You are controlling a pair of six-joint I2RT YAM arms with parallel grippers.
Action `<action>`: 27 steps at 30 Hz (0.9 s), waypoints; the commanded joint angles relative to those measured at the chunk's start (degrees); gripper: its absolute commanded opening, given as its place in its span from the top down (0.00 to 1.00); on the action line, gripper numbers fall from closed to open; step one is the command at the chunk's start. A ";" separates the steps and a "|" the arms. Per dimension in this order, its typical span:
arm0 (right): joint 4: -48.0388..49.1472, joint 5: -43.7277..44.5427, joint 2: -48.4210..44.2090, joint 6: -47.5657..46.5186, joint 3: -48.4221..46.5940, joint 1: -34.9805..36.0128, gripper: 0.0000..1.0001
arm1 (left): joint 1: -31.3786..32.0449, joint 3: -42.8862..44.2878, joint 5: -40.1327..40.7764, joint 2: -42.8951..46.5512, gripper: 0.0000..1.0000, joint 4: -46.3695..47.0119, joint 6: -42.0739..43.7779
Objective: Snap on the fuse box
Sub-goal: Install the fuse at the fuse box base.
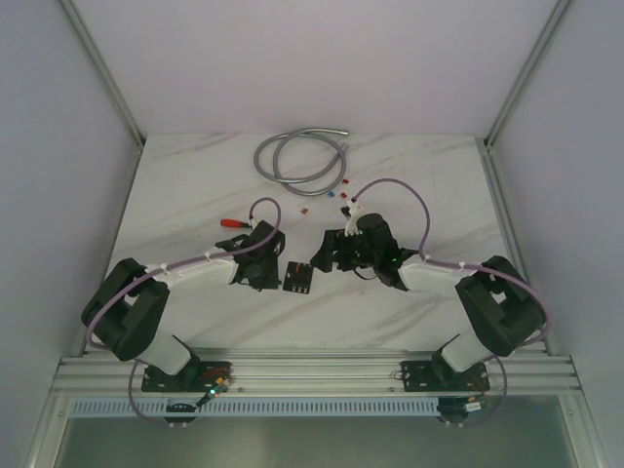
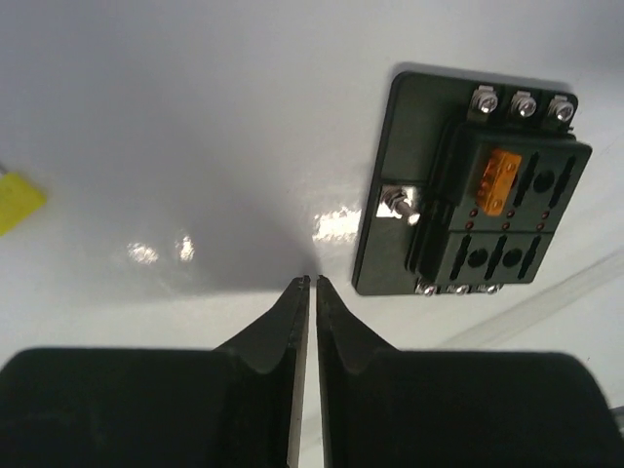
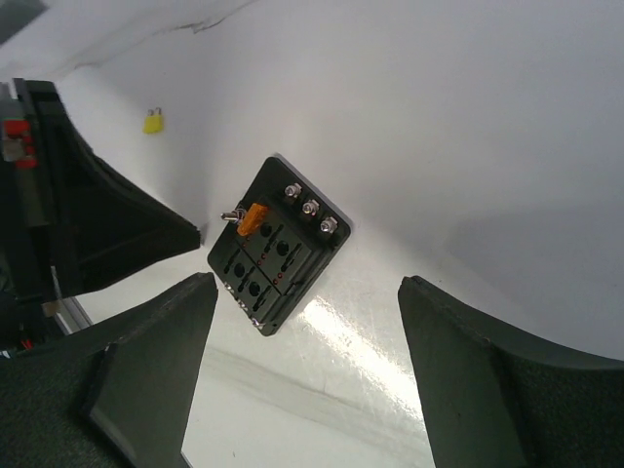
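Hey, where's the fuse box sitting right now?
In the top view the fuse box lies on the white table, near its middle, between the left gripper and the right gripper, held by neither.

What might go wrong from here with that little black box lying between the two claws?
1. The fuse box lies loose on the smooth table, gripped by neither arm; a nudge may slide it away.
2. An orange fuse sticks up from it; the open right gripper could knock it when closing.
3. The shut left gripper sits close beside the box, so the two arms might bump.
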State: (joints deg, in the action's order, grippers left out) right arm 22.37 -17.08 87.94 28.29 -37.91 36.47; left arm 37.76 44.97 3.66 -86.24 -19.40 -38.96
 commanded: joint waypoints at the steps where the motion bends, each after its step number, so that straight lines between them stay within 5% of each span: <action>1: -1.54 1.12 -1.53 -0.36 -0.46 0.01 0.18 | -0.32 0.41 -2.69 -3.16 0.85 4.66 0.08; 15: -20.86 8.46 -2.30 -4.03 -10.30 1.97 0.26 | 2.23 -1.44 -10.31 -6.24 0.83 15.70 -4.30; 27: -41.36 13.71 9.74 -15.10 -30.24 9.38 0.48 | -1.94 -10.78 -8.02 5.71 0.58 21.66 -9.35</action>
State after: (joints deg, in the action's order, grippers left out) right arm -10.07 -6.28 93.56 18.06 -62.98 44.05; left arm 38.04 37.60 -5.10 -85.17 -1.06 -45.15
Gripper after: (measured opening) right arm 0.551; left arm 0.392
